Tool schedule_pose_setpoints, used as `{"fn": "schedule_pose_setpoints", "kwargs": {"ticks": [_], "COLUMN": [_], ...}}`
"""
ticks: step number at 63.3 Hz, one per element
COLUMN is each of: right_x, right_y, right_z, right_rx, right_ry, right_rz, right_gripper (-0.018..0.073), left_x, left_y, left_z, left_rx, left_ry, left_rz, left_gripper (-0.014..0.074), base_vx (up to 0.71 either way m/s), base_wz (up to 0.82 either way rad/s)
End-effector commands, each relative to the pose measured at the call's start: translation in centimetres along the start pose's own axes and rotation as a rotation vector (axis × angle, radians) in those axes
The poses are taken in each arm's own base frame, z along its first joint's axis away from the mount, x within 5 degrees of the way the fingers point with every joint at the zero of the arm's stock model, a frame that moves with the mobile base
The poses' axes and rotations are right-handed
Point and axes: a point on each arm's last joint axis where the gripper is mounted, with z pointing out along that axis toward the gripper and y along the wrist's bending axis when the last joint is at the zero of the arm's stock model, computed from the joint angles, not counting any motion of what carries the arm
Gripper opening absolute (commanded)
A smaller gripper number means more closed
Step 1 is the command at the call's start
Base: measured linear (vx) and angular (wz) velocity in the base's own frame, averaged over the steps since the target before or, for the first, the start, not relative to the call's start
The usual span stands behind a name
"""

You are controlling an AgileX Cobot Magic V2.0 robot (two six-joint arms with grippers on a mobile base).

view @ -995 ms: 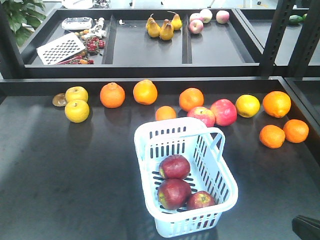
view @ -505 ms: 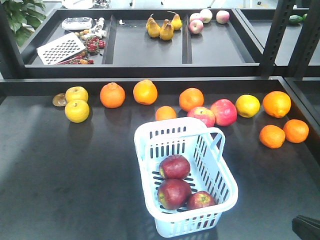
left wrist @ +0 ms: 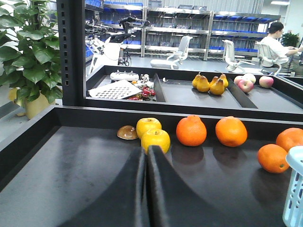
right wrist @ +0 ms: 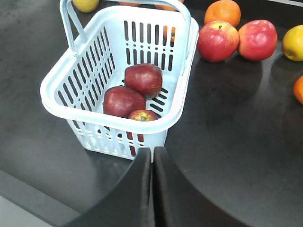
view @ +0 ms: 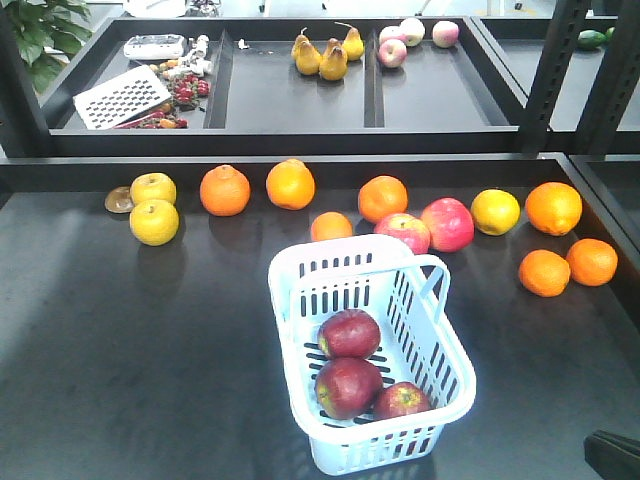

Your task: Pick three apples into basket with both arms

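Note:
Three dark red apples lie in the pale blue-white basket [view: 375, 450] on the black table: one at the back [view: 349, 333], one in the middle [view: 347, 386], one at the front right [view: 402, 400]. They also show in the right wrist view [right wrist: 143, 79], [right wrist: 124, 100], [right wrist: 142, 115], inside the basket [right wrist: 85, 71]. My right gripper [right wrist: 152, 150] is shut and empty, well to the right of the basket. My left gripper [left wrist: 146, 153] is shut and empty above the table's left part, pointing at a yellow apple [left wrist: 155, 140]. A black arm part [view: 612, 455] shows at the bottom right.
A row of oranges [view: 225, 190], yellow apples [view: 154, 222] and two pink-red apples [view: 447, 223] lies behind the basket, with two more oranges [view: 544, 272] at the right. The back shelf holds pears [view: 333, 58], a grater [view: 122, 96] and apples. Black uprights [view: 555, 70] stand at the right.

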Motion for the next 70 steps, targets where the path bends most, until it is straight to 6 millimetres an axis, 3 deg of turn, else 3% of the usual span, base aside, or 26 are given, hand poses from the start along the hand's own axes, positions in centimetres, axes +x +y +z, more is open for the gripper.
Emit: {"fn": "schedule_pose_setpoints", "kwargs": {"ticks": [1, 56, 70], "right_x": [-1.40, -1.43, -1.72], "right_y": [-0.20, -0.26, -1.07], "right_z": [-0.38, -0.38, 0.14], "right_rx": [0.021, 0.028, 0.128], "right_ry": [-0.085, -0.087, -0.217], "right_rz": [0.000, -0.010, -0.108], "right_gripper": [-0.0005, -0.0005, -0.0005], "left_x": [-0.39, -0.39, -0.39], "left_y": [-0.01, -0.01, -0.01], "left_z": [-0.11, -0.10, -0.10], "left_rx": [0.004, 0.004, 0.004], "left_ry": [-0.075, -0.074, -0.074], "left_rz": [-0.012, -0.012, -0.012], "left_gripper": [-0.0006, -0.0006, -0.0006], "base_vx": [0.00, 0.00, 0.00], "base_wz": [0.00, 0.00, 0.00]}}
